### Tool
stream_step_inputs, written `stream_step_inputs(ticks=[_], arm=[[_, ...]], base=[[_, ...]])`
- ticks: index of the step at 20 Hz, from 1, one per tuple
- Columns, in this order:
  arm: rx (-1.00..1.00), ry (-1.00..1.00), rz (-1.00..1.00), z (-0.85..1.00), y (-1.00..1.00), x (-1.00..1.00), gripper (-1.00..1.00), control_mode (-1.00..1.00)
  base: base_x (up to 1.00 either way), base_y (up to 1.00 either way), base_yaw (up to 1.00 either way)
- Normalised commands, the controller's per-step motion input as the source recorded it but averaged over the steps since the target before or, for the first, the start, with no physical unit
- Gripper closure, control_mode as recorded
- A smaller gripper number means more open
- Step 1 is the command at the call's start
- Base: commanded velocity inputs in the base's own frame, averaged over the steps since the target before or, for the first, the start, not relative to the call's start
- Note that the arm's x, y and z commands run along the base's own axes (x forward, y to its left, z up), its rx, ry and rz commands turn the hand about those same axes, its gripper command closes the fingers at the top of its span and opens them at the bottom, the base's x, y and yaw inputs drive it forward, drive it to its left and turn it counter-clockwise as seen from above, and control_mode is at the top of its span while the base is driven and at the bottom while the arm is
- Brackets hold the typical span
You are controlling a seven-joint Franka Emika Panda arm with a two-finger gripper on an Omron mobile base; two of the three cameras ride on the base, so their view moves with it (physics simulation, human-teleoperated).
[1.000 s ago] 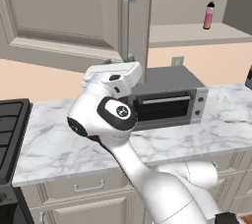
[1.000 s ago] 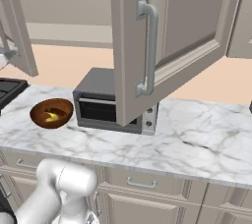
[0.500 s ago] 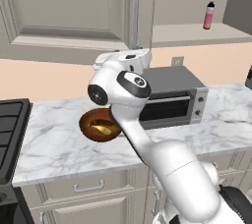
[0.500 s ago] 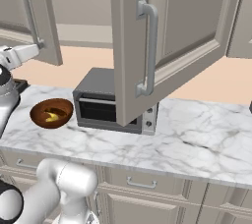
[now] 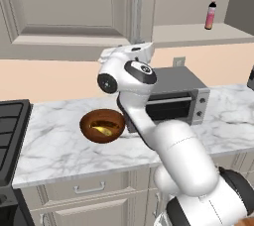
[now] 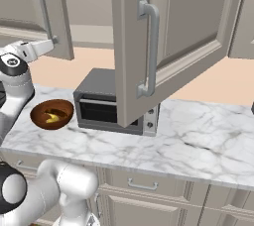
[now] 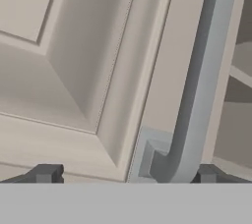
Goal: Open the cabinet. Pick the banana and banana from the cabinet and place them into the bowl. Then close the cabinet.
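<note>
**Visitor:** What has changed since a moment ago?

**Onlooker:** The arm's hand has pushed the left cabinet door towards closed. A second ago it was already up at the door's handle and hid the bowl; the bowl is uncovered now.

**Visitor:** Where are the fingers [image 7: 123,175]?

**Onlooker:** Seen from the hand, they stand spread wide and released, grasping nothing. One tip sits at 7 o'clock, the other at 5 o'clock, with the lower end of the silver bar handle [image 7: 204,78] between them, closer to the 5 o'clock tip. I cannot tell whether either tip touches it.

**Visitor:** And the cabinet [image 6: 168,36]?

**Onlooker:** Both doors are swung open. From the right base camera the near door with its handle dominates the centre; the far door sits at 10 o'clock.

**Visitor:** The bowl?

**Onlooker:** The bowl [image 5: 102,125] rests on the marble countertop [image 5: 59,153], just at 9 o'clock of the grey oven [image 5: 178,98]. A yellow banana [image 5: 102,130] lies inside it, with a darker curved shape beside it that I cannot identify for certain.

**Visitor:** Anything on the shelf?

**Onlooker:** A pink bottle [image 5: 211,16] with a black cap stands upright at 1 o'clock from the left base camera.
</note>
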Motion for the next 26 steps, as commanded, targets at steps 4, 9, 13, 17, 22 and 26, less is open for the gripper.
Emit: stream_step_inputs(ticks=[4, 9, 13, 17, 22, 26], arm=[[0.00, 0.05, 0.00, -0.17, -0.35, 0.96, -1.00, -1.00], [0.00, 0.03, 0.00, -0.10, -0.21, 0.76, -1.00, -1.00], [0.00, 0.00, 0.00, 0.00, -0.08, 0.43, -1.00, -1.00], [0.00, 0.00, 0.01, 0.00, 0.01, 0.03, -1.00, -1.00], [0.00, 0.00, 0.06, -0.03, 0.22, -0.59, -1.00, -1.00], [0.06, 0.00, 0.02, 0.00, 0.02, -0.91, -1.00, -1.00]], base=[[0.00, 0.00, 0.00], [0.00, 0.00, 0.00], [0.00, 0.00, 0.00], [0.00, 0.00, 0.00], [0.00, 0.00, 0.00], [0.00, 0.00, 0.00]])
